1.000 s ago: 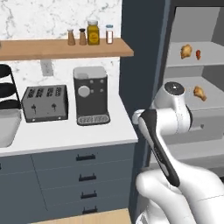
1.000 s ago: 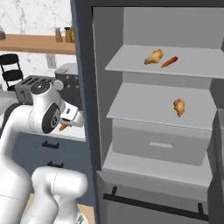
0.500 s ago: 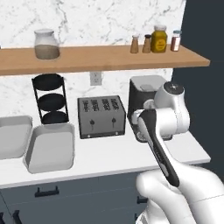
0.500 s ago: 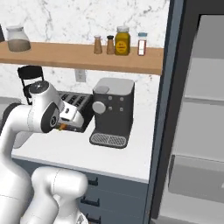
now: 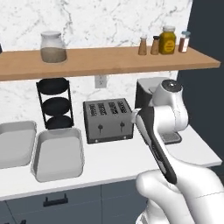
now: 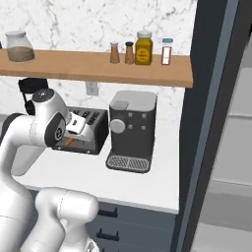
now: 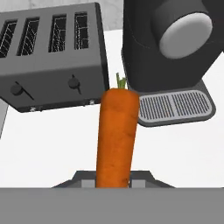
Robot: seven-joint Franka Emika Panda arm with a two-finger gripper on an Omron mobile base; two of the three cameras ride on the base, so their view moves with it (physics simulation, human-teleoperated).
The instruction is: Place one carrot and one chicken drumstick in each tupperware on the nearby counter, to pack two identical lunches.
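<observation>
Your base has driven left since the earlier frame, fridge shelves now only partly in view, your gripper [image 7: 114, 181] clamped on the carrot [image 7: 115, 135], held above the counter [image 5: 113, 164] before the toaster [image 5: 108, 120] and coffee machine [image 6: 131, 129], two tupperware tubs [image 5: 58, 154] far left, both empty.

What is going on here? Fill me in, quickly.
The white robot arm's gripper is shut on an orange carrot, held above the long white counter in front of the silver-grey four-slot toaster and the dark coffee machine. Two pale grey-white rectangular tupperware tubs, one beside the toaster and one further left, sit on the counter, both empty so far.
</observation>
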